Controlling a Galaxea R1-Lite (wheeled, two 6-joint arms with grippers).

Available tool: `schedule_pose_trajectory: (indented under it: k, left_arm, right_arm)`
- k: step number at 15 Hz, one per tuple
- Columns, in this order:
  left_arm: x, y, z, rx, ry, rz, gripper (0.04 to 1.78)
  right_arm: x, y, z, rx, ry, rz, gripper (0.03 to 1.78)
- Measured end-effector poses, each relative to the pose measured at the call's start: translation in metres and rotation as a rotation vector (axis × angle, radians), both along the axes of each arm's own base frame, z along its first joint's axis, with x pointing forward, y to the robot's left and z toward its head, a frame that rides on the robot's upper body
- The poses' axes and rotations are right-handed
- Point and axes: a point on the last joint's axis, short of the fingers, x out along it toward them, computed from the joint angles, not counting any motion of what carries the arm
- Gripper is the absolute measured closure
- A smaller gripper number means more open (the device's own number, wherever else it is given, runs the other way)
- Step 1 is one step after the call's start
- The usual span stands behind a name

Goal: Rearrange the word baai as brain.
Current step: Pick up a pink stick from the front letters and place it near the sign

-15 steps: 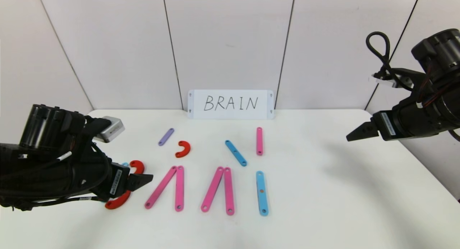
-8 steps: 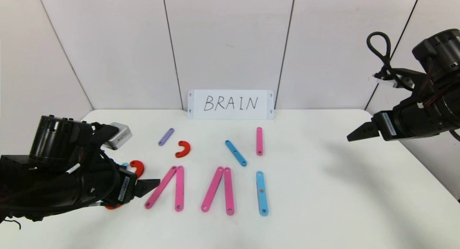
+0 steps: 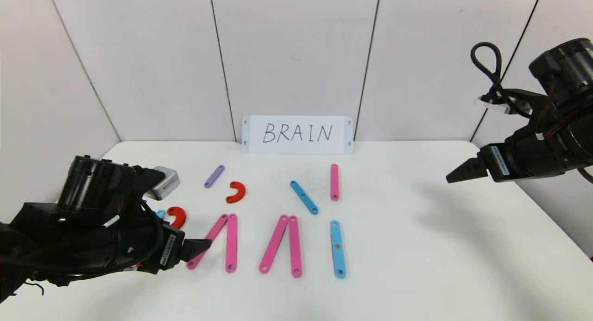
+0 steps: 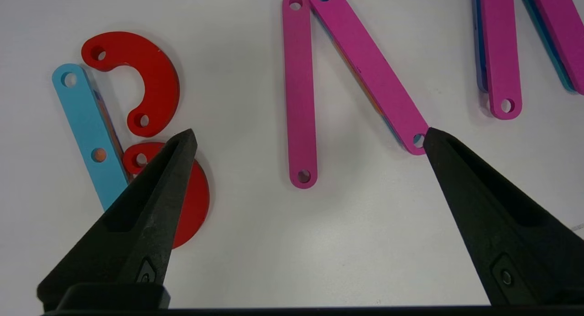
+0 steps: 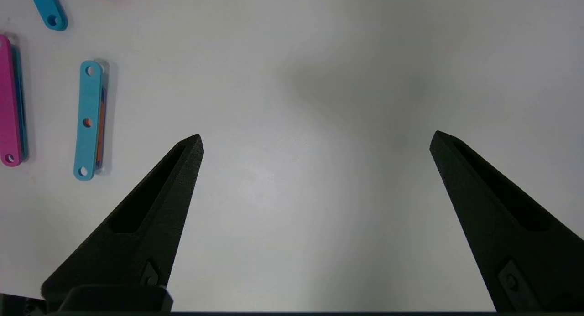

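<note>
my left end effector (image 3: pixel 197 247) sits low over the near-left of the white surface (image 3: pixel 417 265), fingers (image 4: pixel 150 193) spread wide, nothing between them. from the left wrist view one tip is over the lower red curve (image 4: pixel 194 202) of the b, the other tip is right at the holed end of the slanted pink strip (image 4: pixel 365 65); can't tell if either is touching.

near row of the word: b on my left = blue strip (image 4: pixel 86 129) with upper red curve (image 3: pixel 177 216) and lower curve beside it, mostly hidden behind my left arm in the head view. next, first a = slanted pink strip plus upright pink strip (image 3: pixel 231 242), tops meeting. second a = another pink pair (image 3: pixel 281 242), same layout. then the i = upright blue strip (image 3: pixel 337 249), standing alone.

farther row, loose pieces: small purple strip (image 3: pixel 214 176), small red curve (image 3: pixel 237 191), tilted blue strip (image 3: pixel 304 197), upright short pink strip (image 3: pixel 334 182). all well apart from each other.

my right end effector (image 3: pixel 465 170) is raised off the far-right side, fingers (image 5: pixel 155 206) wide apart, empty, only bare surface under it, well clear of the letters.

at the back, against the wall: white card (image 3: pixel 297 134) with brain handwritten in black.
</note>
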Motion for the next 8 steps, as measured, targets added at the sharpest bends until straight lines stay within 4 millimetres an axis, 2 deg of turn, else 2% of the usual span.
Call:
schedule_pose_trajectory:
  k: [8]
  left_arm:
    - [0.011, -0.003, -0.016, 0.016, 0.05, 0.007, 0.08]
  right_arm:
    - [0.0, 0.0, -0.001, 0.0, 0.002, 0.0, 0.07]
